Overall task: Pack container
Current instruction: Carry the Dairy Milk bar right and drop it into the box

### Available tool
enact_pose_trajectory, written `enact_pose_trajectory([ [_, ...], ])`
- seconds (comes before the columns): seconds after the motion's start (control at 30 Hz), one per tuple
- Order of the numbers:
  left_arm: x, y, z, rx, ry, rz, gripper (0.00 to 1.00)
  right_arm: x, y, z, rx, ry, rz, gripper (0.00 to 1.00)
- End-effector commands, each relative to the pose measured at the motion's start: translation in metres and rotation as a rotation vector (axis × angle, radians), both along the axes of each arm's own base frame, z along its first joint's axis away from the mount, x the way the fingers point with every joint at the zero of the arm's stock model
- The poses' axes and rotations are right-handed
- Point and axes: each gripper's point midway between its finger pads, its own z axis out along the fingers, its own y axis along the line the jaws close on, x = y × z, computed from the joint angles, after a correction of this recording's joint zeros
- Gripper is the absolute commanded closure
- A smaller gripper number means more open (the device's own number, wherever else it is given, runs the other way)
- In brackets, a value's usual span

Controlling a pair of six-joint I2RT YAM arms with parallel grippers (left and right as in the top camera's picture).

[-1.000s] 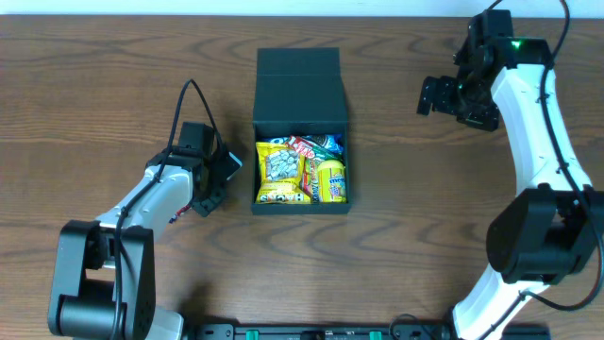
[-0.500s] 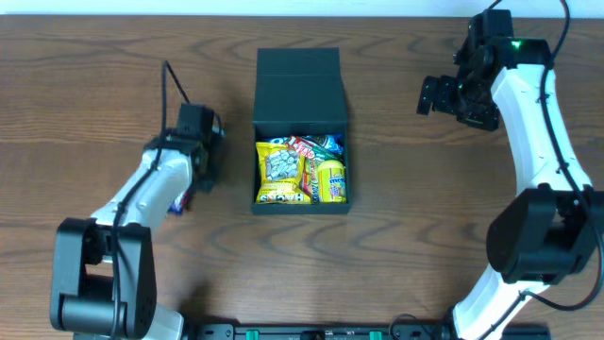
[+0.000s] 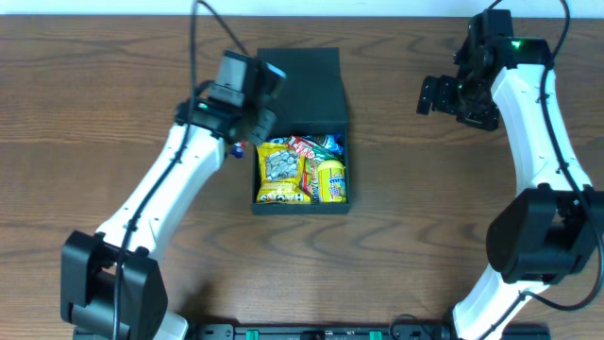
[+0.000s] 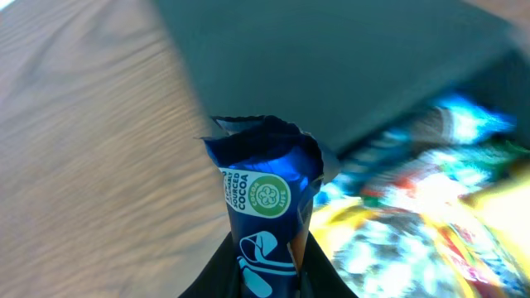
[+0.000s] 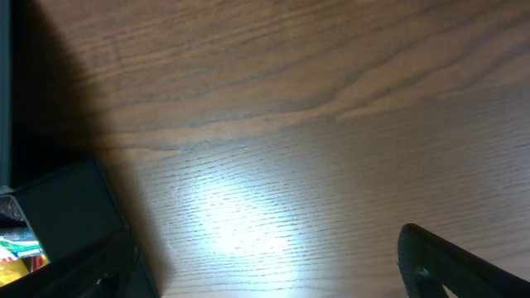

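Wood-grain tabletop [image 3: 85, 85] carrying all items. At left of centre, left gripper [image 3: 247, 127] pinching a blue chocolate bar [image 4: 265, 207] by its lower end, crimped end pointing away from the fingers. Positioned above the container's left wall, near the hinge.

Container [image 3: 300, 209] at centre of the tabletop, dark teal, with lid [image 3: 298, 87] folded back flat on the far side. Already inside: yellow packets [image 3: 280, 172] and several others, covering the floor as seen from overhead.

Judged well advanced. Remaining: bar to be released inside, lid to be closed. No other loose snacks visible on the tabletop.

Further right, right gripper [image 3: 436, 94] well apart from the container, fingers spread, nothing between them.

Hidden or unclear: left fingertips cut off at the lower edge of the wrist view; contents blurred there; free depth inside the container not determinable.
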Motion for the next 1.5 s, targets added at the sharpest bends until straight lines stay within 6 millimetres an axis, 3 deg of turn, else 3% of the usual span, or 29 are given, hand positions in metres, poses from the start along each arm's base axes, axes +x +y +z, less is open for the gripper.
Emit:
enact_pose_trajectory([
  [0.0,-0.018,-0.040,0.008,0.037,-0.044,-0.305,0.94,0.003,-0.002,0.010,0.004,-0.031,-0.009,0.01],
  [0.17,-0.022,-0.064,0.014,-0.042,-0.045,-0.230,0.94,0.003,-0.002,0.010,0.005,-0.030,-0.009,0.01],
  [0.33,-0.022,-0.067,0.015,-0.113,-0.009,-0.121,0.94,0.003,-0.002,0.010,0.005,-0.030,-0.009,0.01],
  [0.57,-0.026,-0.066,0.012,-0.369,0.170,0.327,0.94,0.003,-0.001,0.010,0.005,-0.029,-0.009,0.01],
  [0.7,-0.038,-0.062,0.004,-0.409,0.268,0.487,0.94,0.003,-0.001,0.010,0.005,-0.030,-0.009,0.01],
  [0.93,-0.053,-0.073,-0.001,-0.410,0.314,0.529,0.94,0.003,-0.001,0.010,0.005,-0.031,-0.009,0.01],
  [1.13,-0.053,-0.073,-0.009,-0.375,0.286,0.595,0.94,0.003,-0.001,0.010,0.005,-0.030,-0.009,0.01],
  [1.17,-0.053,-0.073,-0.010,-0.378,0.289,0.603,0.91,0.003,-0.001,0.010,0.005,-0.030,-0.009,0.01],
  [1.23,-0.052,-0.074,-0.010,-0.382,0.287,0.602,0.47,0.003,-0.001,0.010,0.005,-0.030,-0.009,0.01],
  [1.37,-0.046,-0.080,-0.005,-0.415,0.268,0.585,0.25,0.003,-0.001,0.010,0.005,-0.030,-0.009,0.01],
  [1.4,-0.043,-0.082,-0.003,-0.425,0.260,0.581,0.14,0.003,-0.001,0.010,0.005,-0.030,-0.009,0.01],
  [1.47,-0.040,-0.086,0.000,-0.450,0.253,0.568,0.12,0.003,-0.001,0.010,0.005,-0.029,-0.009,0.01],
])
